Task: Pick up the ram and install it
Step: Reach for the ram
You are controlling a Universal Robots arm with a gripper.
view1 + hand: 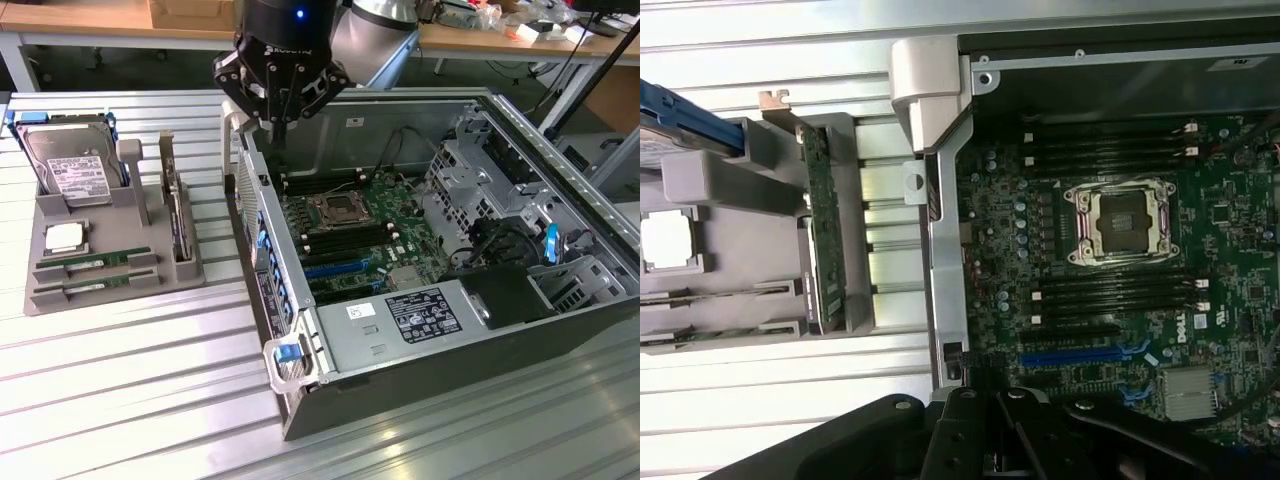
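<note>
Green ram [95, 261] lies flat in the grey tray [45, 298] at the exterior view's left, beside a second stick [95, 283], well apart from your gripper [283, 122]. Your arm [380, 35] points it straight down, fingers pressed together and empty, over the open computer case's [450, 385] tray-side wall, motherboard [360, 225] to its right.

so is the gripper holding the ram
No, the gripper hangs empty over the case wall while both ram sticks lie in the grey holder.

Slatted table [120, 380] with grey parts holder [45, 225] and open computer case [400, 390]
</note>
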